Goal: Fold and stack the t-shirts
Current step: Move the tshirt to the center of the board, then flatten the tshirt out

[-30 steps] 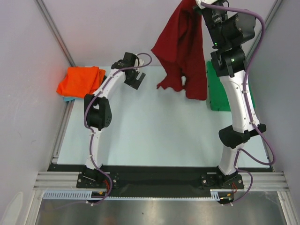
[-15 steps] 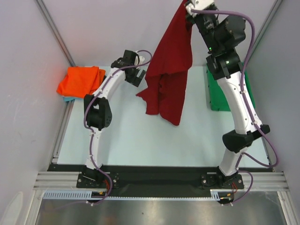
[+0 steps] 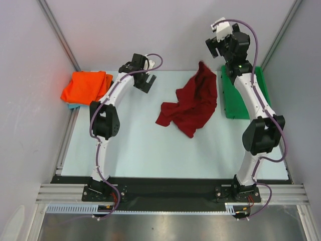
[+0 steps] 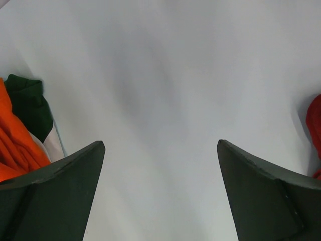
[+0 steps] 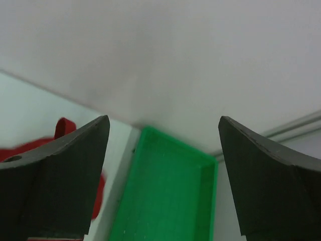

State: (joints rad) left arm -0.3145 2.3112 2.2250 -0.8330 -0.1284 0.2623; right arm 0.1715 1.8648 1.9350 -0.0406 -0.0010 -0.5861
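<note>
**Jaw state.** The right jaws stand wide apart with nothing between them. They are raised in the upper right of the top view, and the right wrist view looks down past them onto the green tray (image 5: pixel 165 201). The left jaws are also spread and empty, and hang left of centre in the upper part of the top view.

**Workpiece.** The maroon t-shirt (image 3: pixel 189 105) lies in a crumpled, unfolded heap on the tabletop (image 3: pixel 140 145), between the two arms. Its long axis runs from the upper right, beside the tray, to the lower left. The orange t-shirt (image 3: pixel 86 86) lies folded at the upper left, on a teal-blue t-shirt (image 3: pixel 73 106) of which only an edge shows.

**Governing relation.** The heap lies right of and below the left jaws, and left of and below the right jaws. Each arm appears closest to one end of the axis, the right to the upper tip and the left to the lower-left spread. Flattening probably calls for both.
</note>
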